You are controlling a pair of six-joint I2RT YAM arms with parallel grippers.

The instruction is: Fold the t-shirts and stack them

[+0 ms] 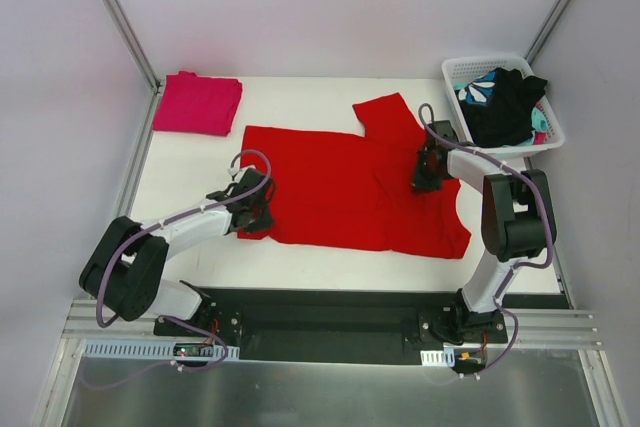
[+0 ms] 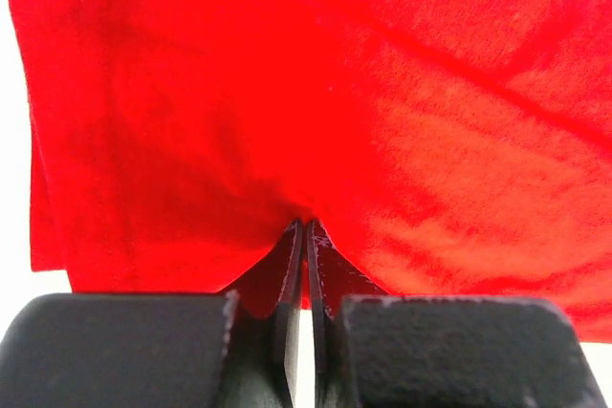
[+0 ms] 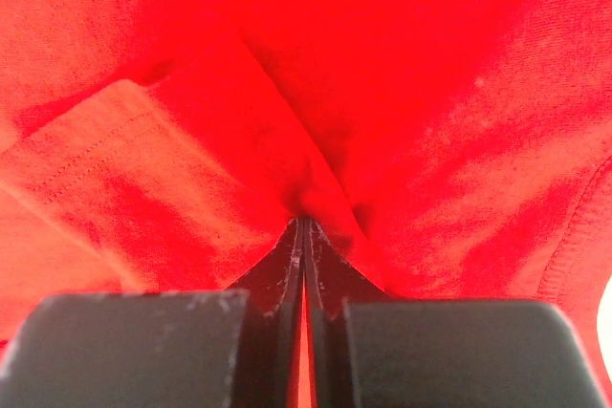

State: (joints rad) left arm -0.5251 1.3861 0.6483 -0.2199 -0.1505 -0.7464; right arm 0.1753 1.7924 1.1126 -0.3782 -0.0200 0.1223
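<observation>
Along the bottom of the top view runs a dull metal sheet (image 1: 300,392), then a silver slotted rail (image 1: 330,345) and a black plate (image 1: 330,312) where both arm bases are bolted. Past these begins the white counter (image 1: 300,97), matte and evenly lit, filling the middle of the frame.

The red t-shirt (image 1: 340,187) lies spread across the centre of the counter, mostly flat, with one sleeve pointing toward the upper middle. At its lower-left corner sits the left claw (image 1: 258,205); in the left wrist view the left claw (image 2: 304,226) has its tips pressed together with the shirt's edge pinched between them. On the shirt's right side is the right claw (image 1: 425,175); seen from its own wrist, the right claw (image 3: 304,222) is likewise clamped on a raised ridge of red cloth near a stitched hem.

Farther back, in the upper left, a magenta t-shirt (image 1: 197,104) rests folded into a neat rectangle at the counter's far corner. In the upper right, a white slotted basket (image 1: 452,72) holds a crumpled black garment (image 1: 505,107) over a teal-and-white garment (image 1: 475,92).

Pale lavender-grey walls (image 1: 330,7) close the space on three sides, with slanted metal posts (image 1: 115,12) in the far corners.
</observation>
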